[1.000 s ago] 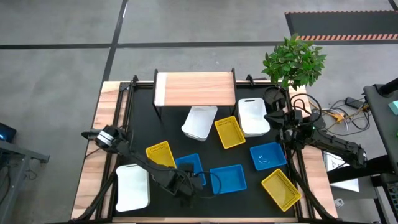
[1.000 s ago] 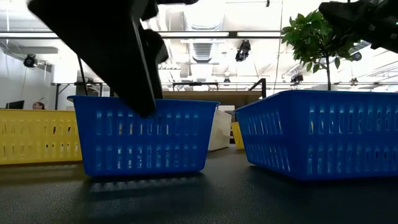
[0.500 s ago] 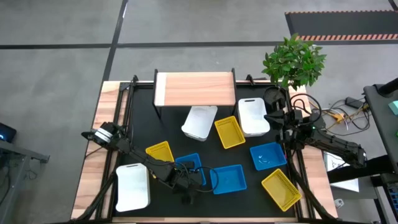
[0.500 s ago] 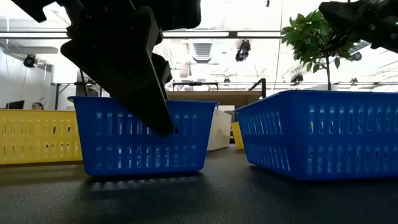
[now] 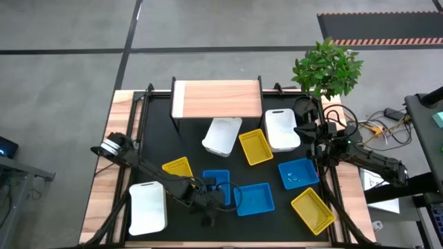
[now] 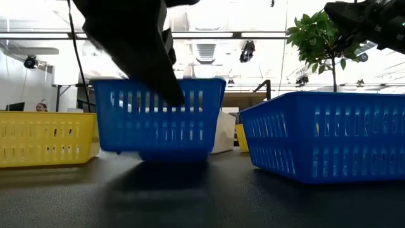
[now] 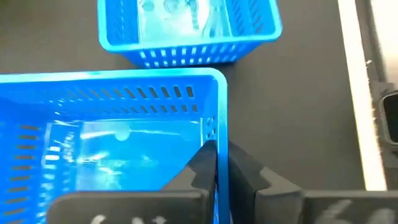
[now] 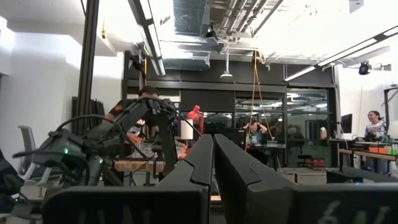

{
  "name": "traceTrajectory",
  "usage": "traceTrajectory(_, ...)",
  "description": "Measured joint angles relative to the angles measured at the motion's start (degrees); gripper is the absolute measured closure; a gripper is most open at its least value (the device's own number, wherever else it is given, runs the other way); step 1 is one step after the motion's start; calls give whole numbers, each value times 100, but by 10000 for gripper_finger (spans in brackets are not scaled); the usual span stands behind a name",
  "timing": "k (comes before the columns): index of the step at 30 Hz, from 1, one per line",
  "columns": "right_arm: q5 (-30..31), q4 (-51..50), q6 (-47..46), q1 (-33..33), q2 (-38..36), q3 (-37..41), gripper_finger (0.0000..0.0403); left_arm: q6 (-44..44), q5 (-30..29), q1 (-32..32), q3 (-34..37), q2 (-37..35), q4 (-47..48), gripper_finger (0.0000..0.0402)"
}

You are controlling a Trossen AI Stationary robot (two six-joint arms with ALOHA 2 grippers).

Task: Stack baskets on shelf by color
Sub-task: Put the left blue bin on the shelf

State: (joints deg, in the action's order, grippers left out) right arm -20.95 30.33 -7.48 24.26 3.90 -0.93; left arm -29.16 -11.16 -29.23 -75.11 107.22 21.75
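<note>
My left gripper (image 7: 216,149) is shut on a blue basket (image 5: 217,182) near the table's front middle. The low view shows that basket (image 6: 158,117) up off the tabletop. A second blue basket (image 5: 255,199) stands just right of it and a third (image 5: 298,173) farther right. Yellow baskets (image 5: 178,168) (image 5: 255,146) (image 5: 313,210) and white baskets (image 5: 222,135) (image 5: 282,129) (image 5: 147,207) rest on their bottoms on the black tabletop. The wooden shelf (image 5: 217,99) stands at the far middle with nothing on it. My right gripper (image 8: 213,155) is shut and held high at the right. My left gripper pinches the blue basket's wall on the table's near side (image 7: 214,124), one finger inside the basket and one outside. The fingers slant down from the table's left and lie along the wall. The basket hangs tilted, its near side higher, clear of the tabletop.
A potted plant (image 5: 327,68) stands at the far right corner. Cables and a stand lie beyond the table's right edge. Bare black tabletop (image 5: 159,142) shows between the shelf and the yellow basket on the left.
My left gripper has shut on the blue basket's wall and risen. The basket, which stood on the tabletop, is now lifted clear and has shifted a little toward the table's right edge.
</note>
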Motion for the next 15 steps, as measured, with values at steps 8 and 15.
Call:
traceTrajectory(8, 2, 4, 23, 2, 0, 0, 394, 74, -46, -2, -112, -445, 168, 401)
traceTrajectory(15, 4, 17, 23, 2, 0, 0, 394, 787, -73, -7, -529, -872, 156, 401)
